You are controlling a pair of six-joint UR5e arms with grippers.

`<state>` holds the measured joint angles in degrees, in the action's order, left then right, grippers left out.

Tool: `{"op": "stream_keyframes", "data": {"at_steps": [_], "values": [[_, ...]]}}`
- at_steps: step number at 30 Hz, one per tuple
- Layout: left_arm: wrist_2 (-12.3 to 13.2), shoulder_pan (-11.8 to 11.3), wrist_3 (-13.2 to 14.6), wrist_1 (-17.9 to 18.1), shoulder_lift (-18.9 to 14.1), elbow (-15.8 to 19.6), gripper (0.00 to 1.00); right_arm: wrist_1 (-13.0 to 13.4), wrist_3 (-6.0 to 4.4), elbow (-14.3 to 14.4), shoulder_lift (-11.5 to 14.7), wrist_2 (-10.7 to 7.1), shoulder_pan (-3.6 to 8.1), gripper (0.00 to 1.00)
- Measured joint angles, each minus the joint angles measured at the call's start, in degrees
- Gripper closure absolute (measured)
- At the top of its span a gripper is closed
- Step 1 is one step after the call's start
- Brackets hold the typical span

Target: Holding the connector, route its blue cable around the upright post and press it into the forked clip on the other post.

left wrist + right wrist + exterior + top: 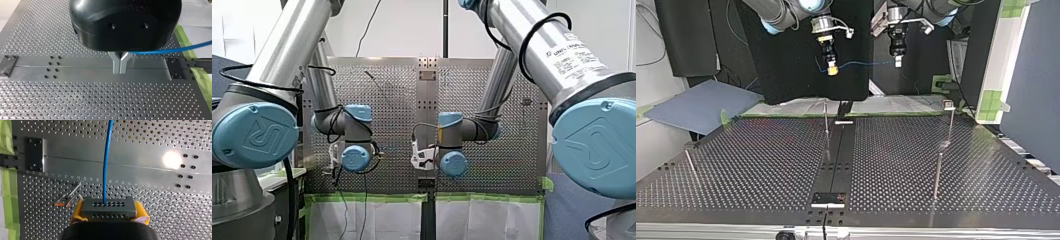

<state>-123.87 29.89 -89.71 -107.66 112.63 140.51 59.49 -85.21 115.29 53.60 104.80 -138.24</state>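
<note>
While my right gripper [109, 210] pinches the connector [110, 205], cable [107, 157] at its twelve o'clock, my left gripper [120, 67] squeezes it.

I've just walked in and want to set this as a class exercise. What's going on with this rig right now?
Both arms hang high above the perforated table, with the blue cable stretched between them. My right gripper has its yellow pads shut on the grey connector. My left gripper has its metal fingers closed on the cable further along. The cable touches neither the thin upright post nor the post with a small fitting on top, so routing has not yet begun.
</note>
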Motion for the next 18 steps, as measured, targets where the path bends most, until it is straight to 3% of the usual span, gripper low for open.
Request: {"op": "stream_keyframes", "data": {"at_steps": [3, 10, 14, 18], "values": [[0.58, -0.25, 0.11, 0.44, 0.55, -0.38, 1.00, -0.79, -0.78, -0.04, 0.78, 0.59, -0.78, 1.00], [2.24, -0.22, -2.72, -1.83, -1.32, -3.67, 1.00, -4.46, -4.46, -1.52, 4.46, 1.12, -4.20, 1.00], [1.47, -0.80, -4.32, -3.77, -2.56, -5.65, 1.00, -6.41, -6.40, -1.66, 6.41, 1.17, -4.51, 1.00], [0.36, -1.85, -4.07, -5.44, -2.87, -7.32, 1.00, -8.35, -8.34, -1.67, 8.34, 1.50, -4.25, 1.00]]}}
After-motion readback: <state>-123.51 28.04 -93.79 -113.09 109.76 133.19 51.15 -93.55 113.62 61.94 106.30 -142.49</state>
